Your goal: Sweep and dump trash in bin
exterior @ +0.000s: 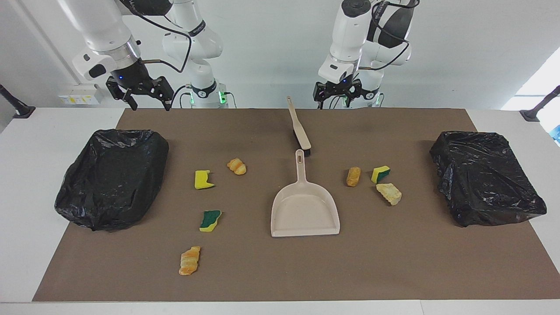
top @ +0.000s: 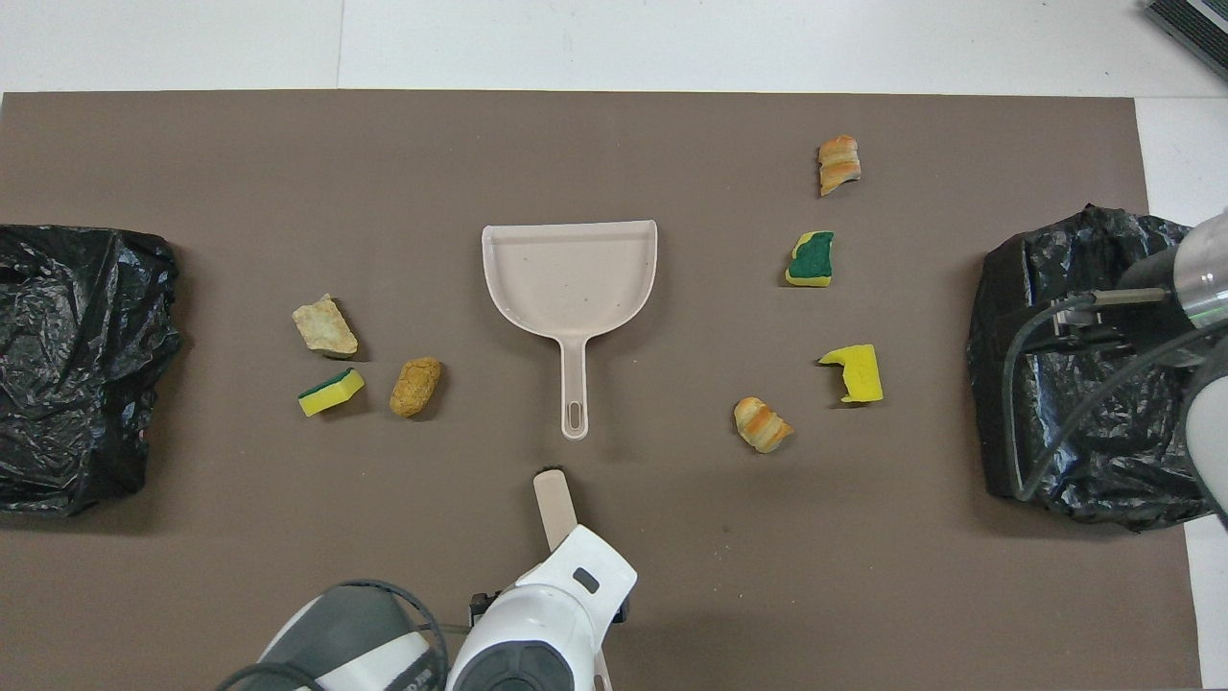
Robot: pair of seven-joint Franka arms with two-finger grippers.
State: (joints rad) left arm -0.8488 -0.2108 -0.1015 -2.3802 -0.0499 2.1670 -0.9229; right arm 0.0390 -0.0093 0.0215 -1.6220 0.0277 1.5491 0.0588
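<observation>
Several trash pieces lie on the brown mat. Toward the right arm's end are a yellow sponge [exterior: 203, 179], a croissant bit [exterior: 236, 166], a green-topped sponge [exterior: 210, 220] and a croissant [exterior: 189, 260]. Toward the left arm's end are a bread nugget [exterior: 353, 176], a sponge [exterior: 380, 173] and a pale bread chunk [exterior: 388, 193]. The beige dustpan [exterior: 305, 210] lies mid-mat, its handle pointing at the brush [exterior: 299, 127]. My left gripper [exterior: 337, 99] hangs open and empty over the brush handle. My right gripper [exterior: 148, 104] is open and raised by the bin [exterior: 113, 177].
A second black-bagged bin [exterior: 488, 177] sits at the left arm's end of the mat. In the overhead view the left arm's wrist [top: 552, 614] covers most of the brush handle, and only the brush head [top: 552, 494] and the handle's tip show.
</observation>
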